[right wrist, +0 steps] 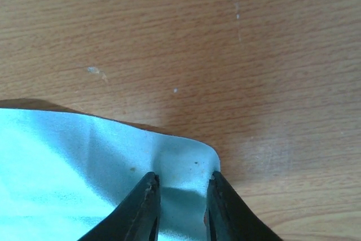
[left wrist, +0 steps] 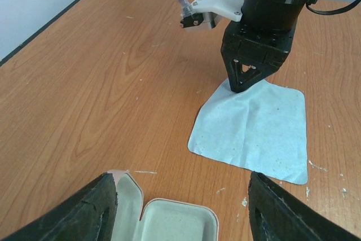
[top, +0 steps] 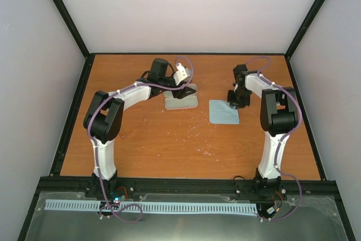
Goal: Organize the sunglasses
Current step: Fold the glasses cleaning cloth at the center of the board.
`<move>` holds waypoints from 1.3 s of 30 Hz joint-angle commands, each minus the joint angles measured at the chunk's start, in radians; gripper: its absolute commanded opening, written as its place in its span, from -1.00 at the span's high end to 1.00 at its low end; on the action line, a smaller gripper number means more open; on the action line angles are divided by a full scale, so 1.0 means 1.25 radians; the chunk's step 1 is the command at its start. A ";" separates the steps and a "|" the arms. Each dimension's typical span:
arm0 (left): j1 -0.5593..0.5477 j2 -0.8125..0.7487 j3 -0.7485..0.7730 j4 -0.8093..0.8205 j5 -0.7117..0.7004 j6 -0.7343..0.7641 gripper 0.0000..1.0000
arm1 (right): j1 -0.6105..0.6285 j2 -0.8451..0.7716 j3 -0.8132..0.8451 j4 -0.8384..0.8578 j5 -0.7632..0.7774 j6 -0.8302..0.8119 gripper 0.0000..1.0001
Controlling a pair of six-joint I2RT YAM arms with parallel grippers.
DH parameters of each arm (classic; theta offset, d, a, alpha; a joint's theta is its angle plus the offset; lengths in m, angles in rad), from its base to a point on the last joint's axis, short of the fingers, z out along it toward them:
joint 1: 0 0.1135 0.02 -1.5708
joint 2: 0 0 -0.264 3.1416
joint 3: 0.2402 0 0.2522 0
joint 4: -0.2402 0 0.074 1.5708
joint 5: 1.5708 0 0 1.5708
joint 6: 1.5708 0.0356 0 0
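Broadly, the desk (top: 169,150) was flat wood-grain laminate, orange-brown, w/ a few pale scuffs. Next down, the cloth (left wrist: 254,131): pale blue, thin, soft-looking, squarish w/ rounded corners, lying flat right of desk centre, near the case (left wrist: 175,221) but not touching it. The case was a hard clamshell w/ pink rim and smooth cream lining, lid open, nothing in the part visible. The sunglasses couldn't be made out in any view. The left gripper (left wrist: 183,183) hung spread wide over the case, holding nothing. The right gripper (right wrist: 181,180) was closing on the cloth's far right corner, fabric puckered btwn its jaws. Step in hand, prob.: grasping the cloth. The next move likely calls for a slow lift so the limp fabric doesn't slip out.
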 commanded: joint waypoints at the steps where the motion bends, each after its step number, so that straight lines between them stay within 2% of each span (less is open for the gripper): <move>1: 0.006 -0.034 -0.008 0.021 -0.004 -0.004 -0.27 | 0.009 0.052 0.004 -0.018 0.033 -0.007 0.57; 4: 0.007 -0.035 -0.010 0.024 -0.007 0.000 -0.27 | 0.013 0.068 0.003 -0.020 0.043 -0.009 0.89; 6: 0.007 -0.035 -0.012 0.027 -0.004 0.000 -0.27 | 0.014 0.078 0.003 -0.018 0.045 -0.010 0.94; 11: 0.007 -0.030 -0.006 0.031 0.007 0.000 -0.26 | 0.015 0.064 0.004 -0.010 0.061 -0.005 0.94; 19: 0.005 -0.002 0.025 0.032 0.020 -0.011 -0.18 | 0.015 -0.062 0.032 0.018 0.112 0.007 0.94; 27: 0.002 0.008 0.033 0.044 0.022 -0.014 -0.15 | 0.015 -0.072 0.039 0.038 0.110 0.000 0.94; 34: -0.011 0.030 0.027 0.061 0.082 -0.014 -0.37 | 0.015 -0.065 0.025 0.057 0.081 -0.005 0.94; 39: -0.028 0.081 0.065 0.029 0.057 0.005 -0.29 | 0.014 -0.057 0.013 0.064 0.100 -0.008 0.94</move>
